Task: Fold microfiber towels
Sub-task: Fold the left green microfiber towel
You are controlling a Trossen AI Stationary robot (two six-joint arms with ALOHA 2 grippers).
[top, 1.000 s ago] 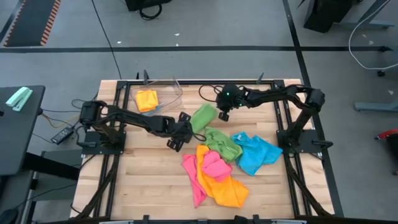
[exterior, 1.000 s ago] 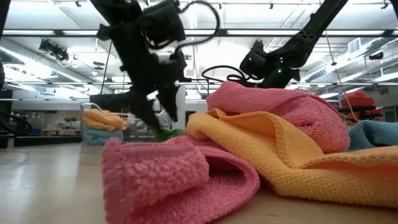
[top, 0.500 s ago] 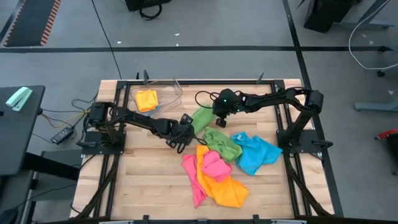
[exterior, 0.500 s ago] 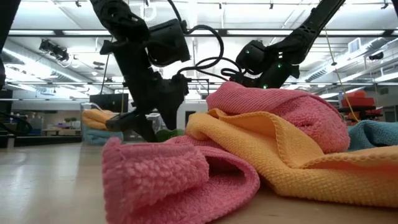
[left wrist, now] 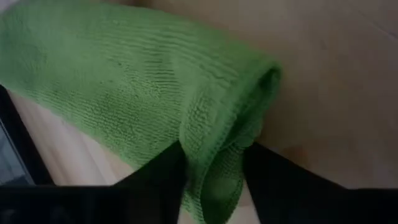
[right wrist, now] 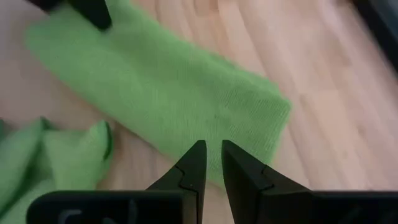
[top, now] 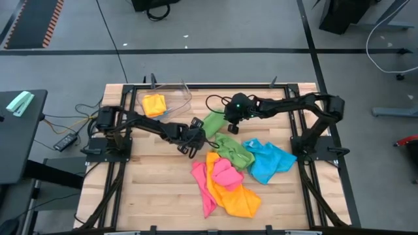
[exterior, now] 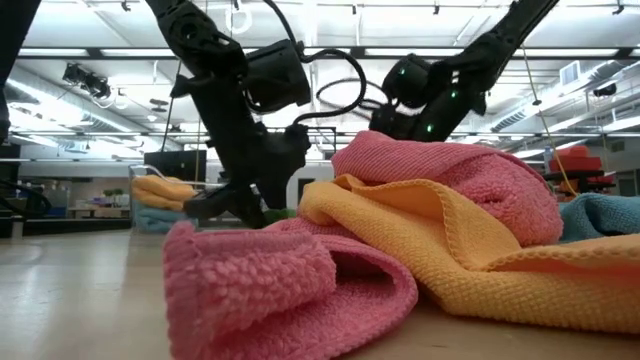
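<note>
A green towel [top: 213, 121], folded into a strip, lies flat on the wooden table [top: 157, 176] between my two grippers. My left gripper [top: 197, 134] is down at the strip's left end, shut on it. My right gripper [right wrist: 210, 152] stands over the strip's other end [right wrist: 249, 118], slightly open, with nothing between its fingers. A second green towel [top: 235, 151], a blue one [top: 269, 160], a pink one [top: 222, 173] and an orange one [top: 236, 197] lie heaped in the middle of the table. My left gripper pinches the rolled-over fold at the green towel's left end [left wrist: 217, 171] between its two fingers [left wrist: 158, 177]. It comes slanting down from the table's left side. Several layers bunch up in the gap. The rest of the towel lies flat on the table.
A clear plastic bin [top: 177, 93] with an orange-yellow towel [top: 155, 104] stands at the far left. Black frame rails [top: 305, 170] run along the table's sides. Bare wood lies to the near left.
My left gripper has sunk to the table at the green towel's left end, and its fingers have drawn in from wide open onto the fold. My right gripper has drifted a little toward the table's near side, over the towel. The towel has stayed flat.
</note>
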